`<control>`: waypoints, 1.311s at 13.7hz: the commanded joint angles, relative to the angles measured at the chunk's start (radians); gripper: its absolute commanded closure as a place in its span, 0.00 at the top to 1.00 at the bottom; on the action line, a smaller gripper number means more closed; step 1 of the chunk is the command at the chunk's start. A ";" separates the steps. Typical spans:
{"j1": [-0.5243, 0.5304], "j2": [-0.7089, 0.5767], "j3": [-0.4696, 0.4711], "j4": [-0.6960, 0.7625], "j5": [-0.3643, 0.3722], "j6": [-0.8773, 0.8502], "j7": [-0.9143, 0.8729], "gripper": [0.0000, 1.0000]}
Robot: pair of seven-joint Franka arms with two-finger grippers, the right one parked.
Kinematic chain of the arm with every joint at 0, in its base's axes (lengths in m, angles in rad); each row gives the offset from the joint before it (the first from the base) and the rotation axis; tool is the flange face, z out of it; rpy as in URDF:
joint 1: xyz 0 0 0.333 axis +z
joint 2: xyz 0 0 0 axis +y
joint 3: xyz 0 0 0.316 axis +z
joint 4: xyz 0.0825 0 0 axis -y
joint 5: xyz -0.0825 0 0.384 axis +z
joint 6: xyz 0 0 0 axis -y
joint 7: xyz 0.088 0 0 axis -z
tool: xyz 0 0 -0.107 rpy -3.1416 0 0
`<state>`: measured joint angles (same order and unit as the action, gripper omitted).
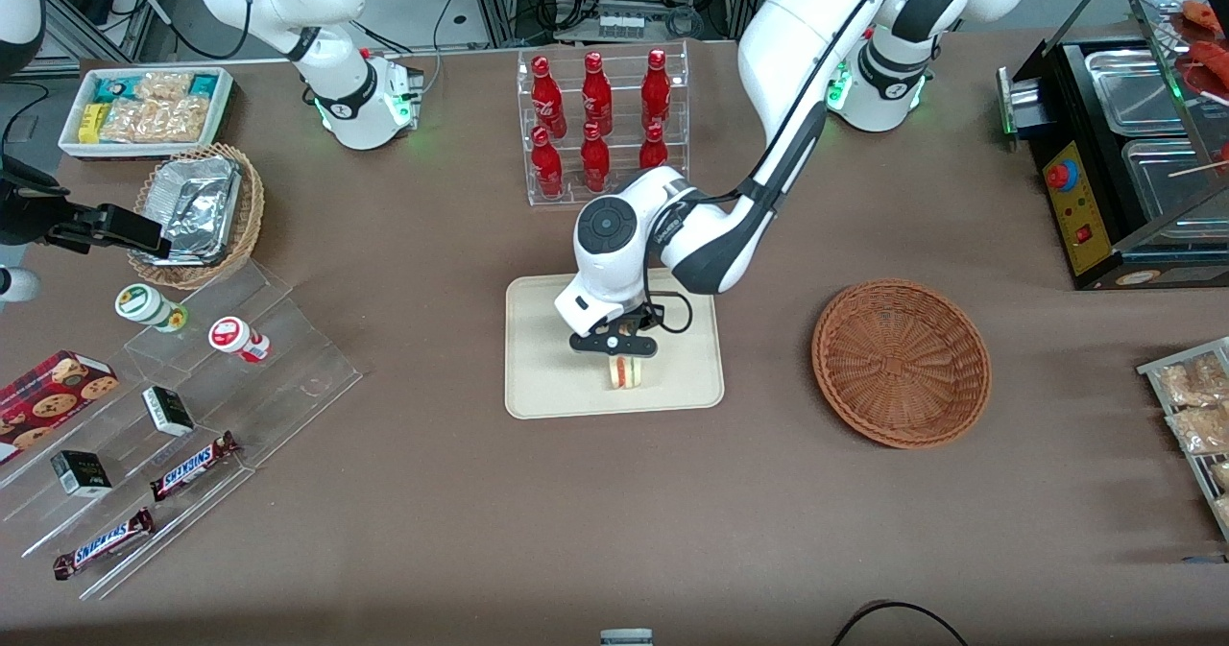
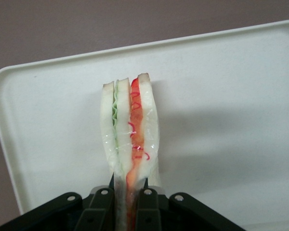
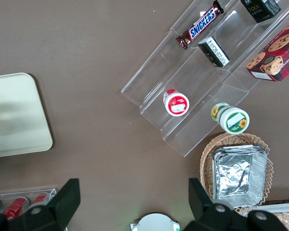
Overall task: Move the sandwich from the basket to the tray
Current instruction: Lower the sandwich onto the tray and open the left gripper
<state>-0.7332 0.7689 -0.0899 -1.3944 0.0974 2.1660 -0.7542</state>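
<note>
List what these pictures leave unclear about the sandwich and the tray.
- Front view: the top of the sandwich is covered by the tool shut on it.
- Whether the sandwich touches the tray: neither view settles it.
- Left wrist view: the tray runs off the frame.

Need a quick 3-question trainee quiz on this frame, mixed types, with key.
1. True or false: the sandwich is gripped between the fingers of the left hand.
2. Multiple choice: over which thing does the hand hang? A) the basket B) the tray C) the rack of red bottles
3. Fill in: the reddish-brown basket holds ____ sandwiches now.

Key
1. True: the fingers are shut on its bread faces, with the filling edge showing in the wrist view.
2. B: hand and sandwich are over the tray.
3. No: it is empty, lying toward the working arm's end of the table.
</note>
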 commanded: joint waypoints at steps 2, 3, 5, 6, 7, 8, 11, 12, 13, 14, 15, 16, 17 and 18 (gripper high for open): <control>-0.011 0.032 -0.008 0.037 -0.004 0.012 0.006 0.00; -0.011 0.035 -0.008 0.037 -0.004 0.014 0.004 0.00; -0.022 0.044 -0.008 0.037 -0.005 0.021 -0.002 0.00; -0.022 0.046 -0.008 0.037 -0.005 0.023 -0.005 0.00; -0.022 0.046 -0.008 0.037 -0.005 0.024 -0.014 0.00; -0.022 0.044 -0.008 0.037 -0.007 0.028 -0.017 0.00; -0.025 0.046 -0.010 0.037 -0.027 0.028 -0.022 0.36; -0.028 0.046 -0.008 0.035 -0.025 0.026 -0.023 0.83; -0.028 0.044 -0.008 0.037 -0.025 0.025 -0.022 0.98; -0.028 0.040 -0.007 0.037 -0.025 0.021 -0.022 0.99; -0.028 0.032 -0.007 0.035 -0.025 0.017 -0.022 0.99; -0.028 0.026 -0.005 0.037 -0.024 0.012 -0.022 0.99; -0.026 0.008 -0.005 0.035 -0.024 0.011 -0.022 0.99; -0.019 -0.012 -0.002 0.034 -0.025 0.002 -0.020 0.99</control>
<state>-0.7473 0.7921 -0.1051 -1.3700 0.0805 2.1928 -0.7625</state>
